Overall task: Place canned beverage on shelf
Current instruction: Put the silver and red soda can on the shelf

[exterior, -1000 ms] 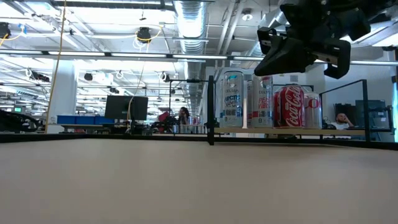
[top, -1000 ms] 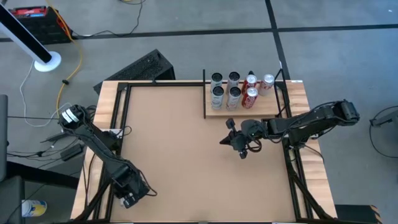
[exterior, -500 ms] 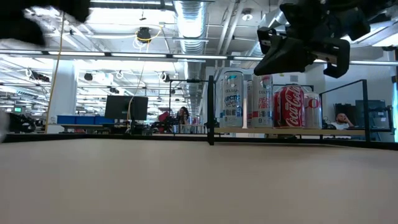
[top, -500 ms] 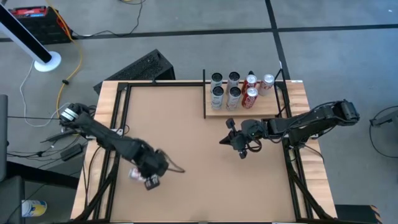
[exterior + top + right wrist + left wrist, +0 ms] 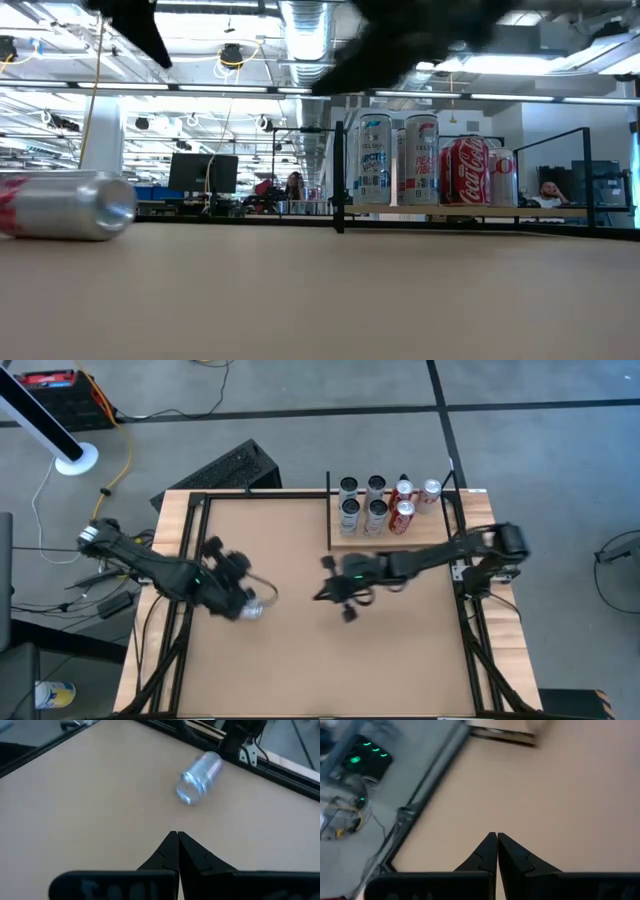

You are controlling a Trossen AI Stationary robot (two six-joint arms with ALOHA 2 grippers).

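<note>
A silver can (image 5: 256,610) with a red end lies on its side on the tabletop, left of centre. It also shows in the low view (image 5: 70,205) and the right wrist view (image 5: 199,777). My left gripper (image 5: 232,582) is shut (image 5: 495,836) high above the table, well clear of the can, which its wrist view does not show. My right gripper (image 5: 330,588) is shut (image 5: 175,835) above mid-table, right of the can and pointing toward it. The shelf (image 5: 430,538), a pale board with black posts, stands at the far right with several upright cans on it (image 5: 420,160).
Black frame rails (image 5: 190,560) run along the table's left, right and far edges. The shelf's black post (image 5: 340,175) stands at its left end. Bare tabletop (image 5: 330,660) lies between the can and the shelf and toward the near edge.
My left gripper has swept from the near left corner toward the far edge and the table's middle. The can now lies on its side on the table. My right gripper has moved from below the shelf toward the table's left edge, toward the can.
</note>
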